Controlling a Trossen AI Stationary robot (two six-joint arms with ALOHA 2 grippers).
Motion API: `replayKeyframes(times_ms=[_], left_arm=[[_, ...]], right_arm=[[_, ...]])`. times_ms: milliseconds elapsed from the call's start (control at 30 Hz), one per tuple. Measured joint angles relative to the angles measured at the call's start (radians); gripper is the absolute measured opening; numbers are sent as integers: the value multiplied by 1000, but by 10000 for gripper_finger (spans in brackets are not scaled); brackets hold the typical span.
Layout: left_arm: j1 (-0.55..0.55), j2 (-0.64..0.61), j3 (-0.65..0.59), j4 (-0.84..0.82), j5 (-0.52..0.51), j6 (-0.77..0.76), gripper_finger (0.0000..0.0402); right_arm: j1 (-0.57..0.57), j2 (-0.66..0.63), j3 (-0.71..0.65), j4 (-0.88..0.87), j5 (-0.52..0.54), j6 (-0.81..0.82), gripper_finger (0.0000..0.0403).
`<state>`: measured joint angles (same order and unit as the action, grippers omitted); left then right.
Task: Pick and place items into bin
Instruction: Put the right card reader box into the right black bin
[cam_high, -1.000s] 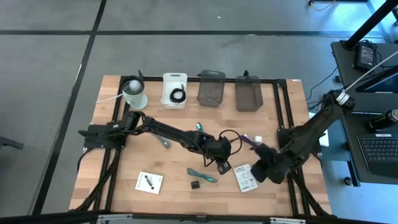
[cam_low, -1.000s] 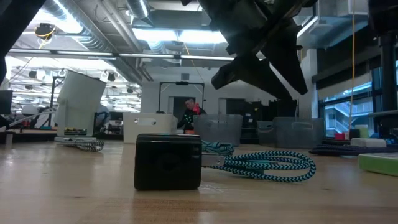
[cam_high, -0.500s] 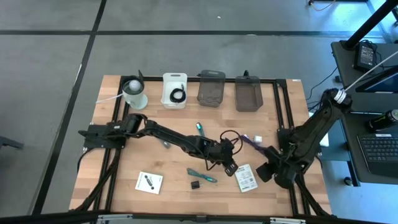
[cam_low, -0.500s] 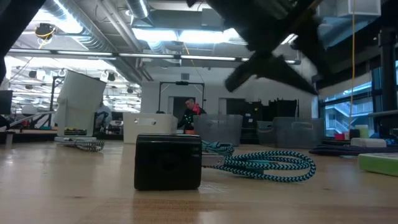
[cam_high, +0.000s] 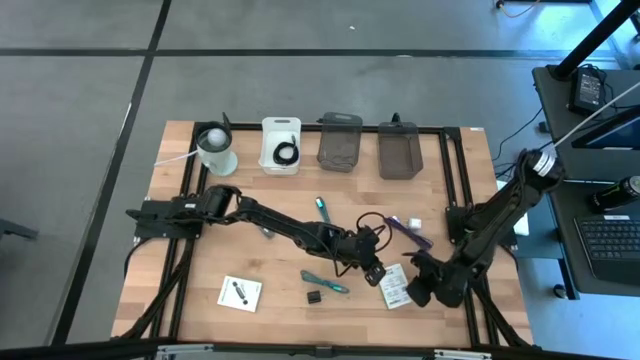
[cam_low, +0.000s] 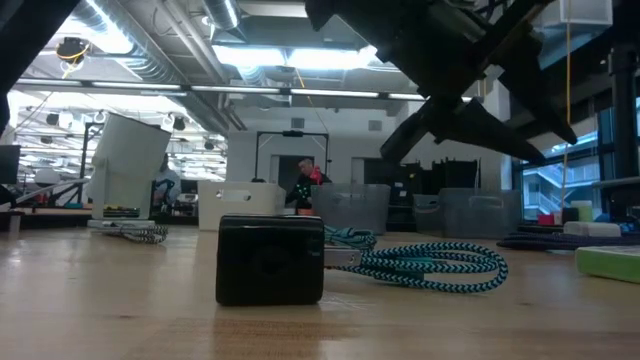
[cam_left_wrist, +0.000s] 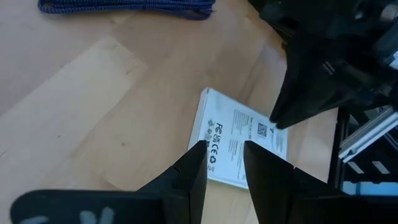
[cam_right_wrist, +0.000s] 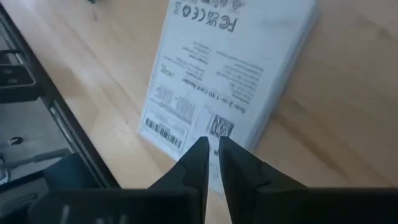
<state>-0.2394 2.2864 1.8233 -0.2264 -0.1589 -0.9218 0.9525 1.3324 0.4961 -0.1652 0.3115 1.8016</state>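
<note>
A white printed card (cam_high: 396, 288) lies flat on the wooden table near its right front. My left gripper (cam_left_wrist: 224, 155) reaches in from the left and is open by a narrow gap, its tips over the card's (cam_left_wrist: 239, 134) left edge. My right gripper (cam_right_wrist: 212, 152) comes from the right, slanting down, its fingers a slit apart over the card's (cam_right_wrist: 230, 68) right edge. A teal tie (cam_high: 323, 282) and a tiny black block (cam_high: 314, 297) lie to the card's left. The white bin (cam_high: 282, 145) at the back holds a black coiled cable. My right gripper's fingertips (cam_left_wrist: 278, 119) stand at the card's right edge, slanting down from the table's right side. I cannot tell whether they touch it. My left gripper's fingers show no touch on the card.
Two dark bins (cam_high: 340, 142) (cam_high: 400, 150) and a white cup (cam_high: 216, 150) stand along the back. A teal cable (cam_high: 322, 207), a purple strip (cam_high: 408, 230), a white cube (cam_high: 415, 224), a grey cable (cam_high: 267, 230) and a second card (cam_high: 240, 292) lie about.
My left gripper has gone toward the table's right edge, ending at the card's left edge. My right gripper has come down and toward the near edge, ending at the card's right edge. The card has stayed in place.
</note>
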Motion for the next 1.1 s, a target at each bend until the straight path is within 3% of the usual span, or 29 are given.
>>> replayKeyframes(times_ms=[267, 467, 633, 867, 1100], left_arm=[[0, 0, 0, -5, 4, 0, 100], [0, 0, 0, -10, 23, 1, 100], [3, 0, 0, -34, 76, 48, 100], [19, 0, 0, -105, 93, -55, 100], [26, 0, 0, -96, 105, -111, 100]], right_arm=[[-47, 98, 1, 99, 16, -54, 17], [-99, 158, 3, 136, 151, -25, 4], [-135, 163, 1, 156, 166, -34, 12], [-138, 78, -3, 147, 163, -112, 4], [-138, -81, -2, 15, 165, -164, 9]])
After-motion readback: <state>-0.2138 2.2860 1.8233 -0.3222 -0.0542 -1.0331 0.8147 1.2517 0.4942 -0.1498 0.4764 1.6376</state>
